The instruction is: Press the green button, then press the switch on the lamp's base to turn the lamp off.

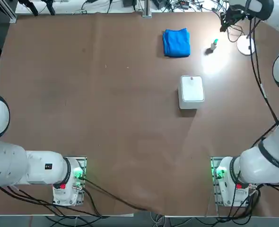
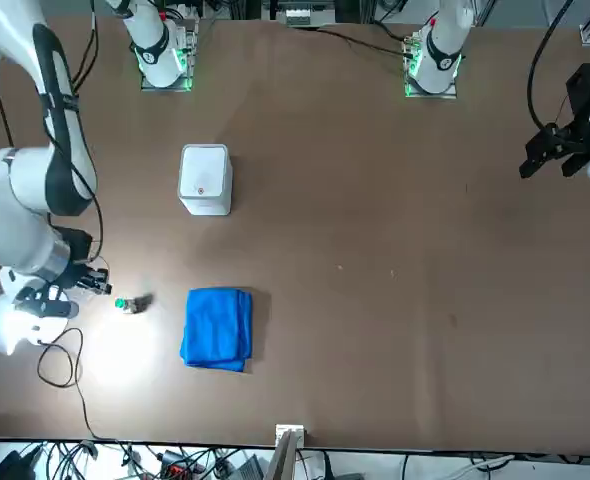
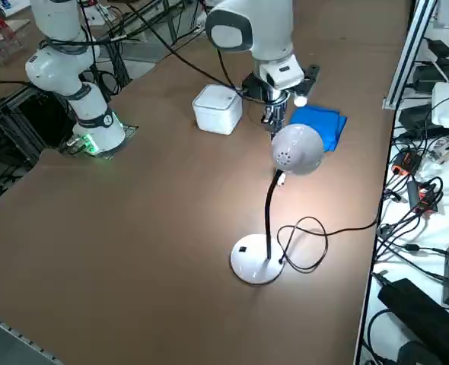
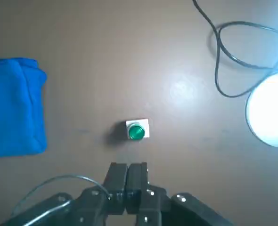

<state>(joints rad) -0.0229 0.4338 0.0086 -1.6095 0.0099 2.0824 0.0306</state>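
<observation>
**Lining up on the green button**

The brown table [image 1: 106,118] is lit at its far right corner by the lamp [image 3: 294,149], whose glow falls around the green button [image 4: 137,132]. The button stands between the blue cloth [image 1: 176,42] and the lamp's base [image 3: 256,262], apart from both. My right end effector [image 4: 127,173] hangs above it, clenched with nothing between the fingers, and the button sits just off their tips. To press well, I judge I should centre the closed tips over the green cap, come straight down, and push gently so the small stub doesn't tip or slide. The white box [image 1: 192,91] is well clear. The switch [image 3: 242,248] comes afterwards.
</observation>
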